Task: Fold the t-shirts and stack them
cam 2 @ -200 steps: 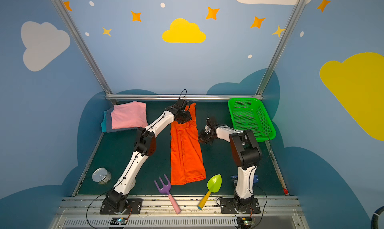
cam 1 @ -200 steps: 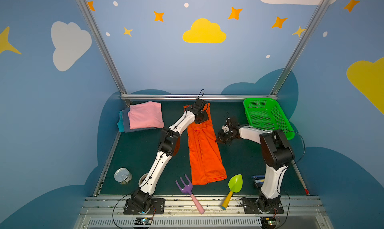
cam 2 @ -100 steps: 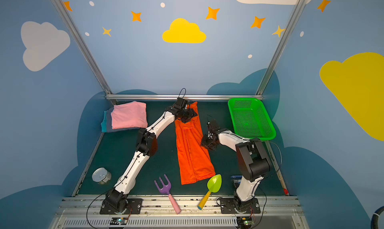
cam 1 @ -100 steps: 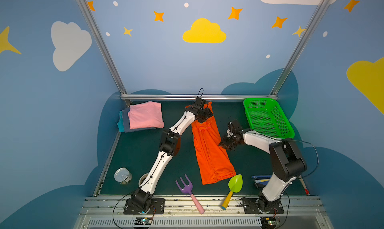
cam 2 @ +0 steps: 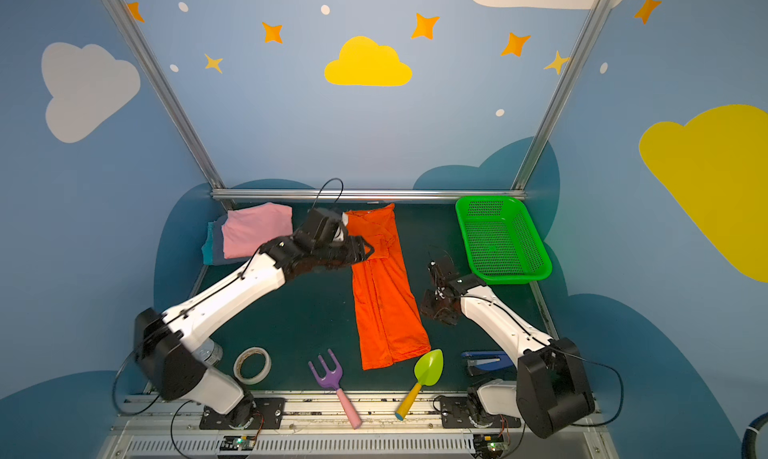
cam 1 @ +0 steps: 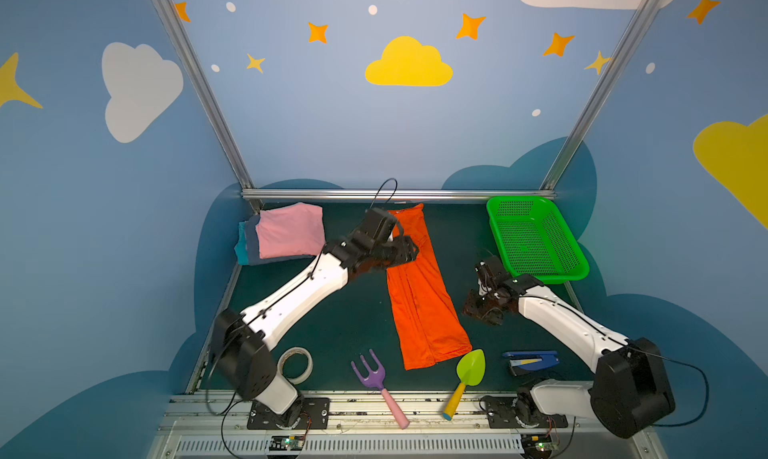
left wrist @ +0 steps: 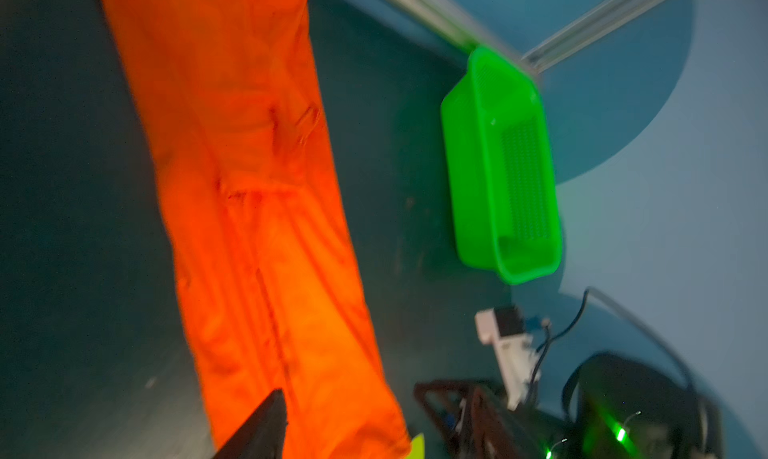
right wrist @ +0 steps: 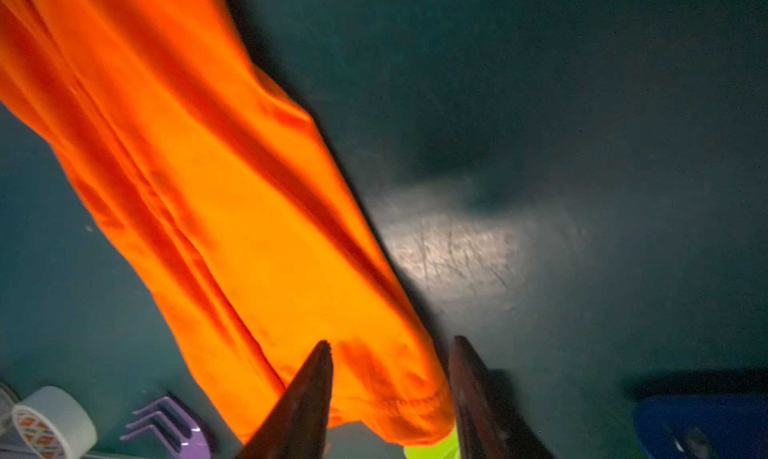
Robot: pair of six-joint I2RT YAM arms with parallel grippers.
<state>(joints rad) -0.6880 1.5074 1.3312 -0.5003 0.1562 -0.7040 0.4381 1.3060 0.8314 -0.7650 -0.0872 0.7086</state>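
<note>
**Strip of orange t-shirt (cam 1: 419, 294) laid out for folding**

The orange t-shirt is laid as 1 long strip mid-table, apart from the pink-topped stack (cam 1: 291, 230). The right gripper (right wrist: 390, 349) is held parted and empty beside it. For the left gripper (cam 1: 405, 249), the opening cannot be told.

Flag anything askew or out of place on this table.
The bright orange cloth t-shirt, folded into a long strip, lies slanted across the dark green table, its near corner at the lime-green plastic trowel.

White arm links (cam 1: 299, 294), black joints (cam 1: 249, 361), thin black cables (cam 1: 390, 179).
</note>
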